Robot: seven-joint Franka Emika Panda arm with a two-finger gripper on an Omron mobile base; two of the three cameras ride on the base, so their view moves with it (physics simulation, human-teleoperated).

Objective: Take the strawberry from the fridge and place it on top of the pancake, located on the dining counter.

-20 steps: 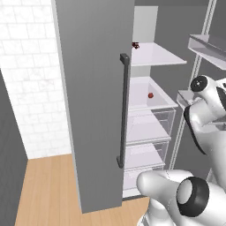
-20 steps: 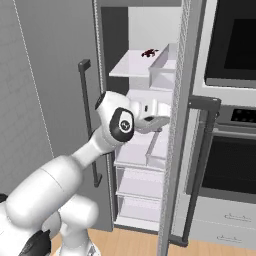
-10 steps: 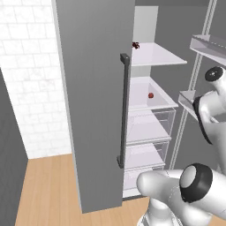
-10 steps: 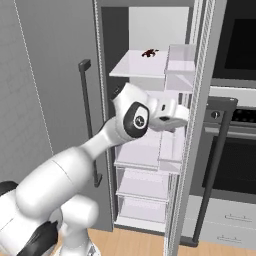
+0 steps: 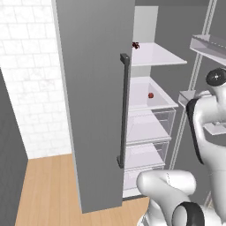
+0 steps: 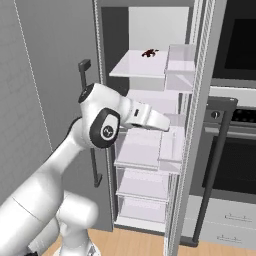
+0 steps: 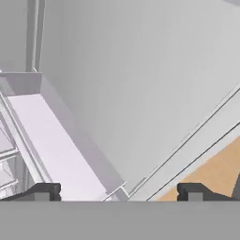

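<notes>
On a white fridge shelf sits the tiny round red strawberry; end effector spread wide, empty.

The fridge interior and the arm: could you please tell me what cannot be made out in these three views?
- The strawberry: a tiny red dot in the left base view, too small for detail.
- The dark cluster on the top shelf: too small to identify.
- The gripper: jaws open in the hand view, fingertips in view above the grey gripper body.
- The fridge: its closed left door hides part of the shelves in the left base view.
</notes>
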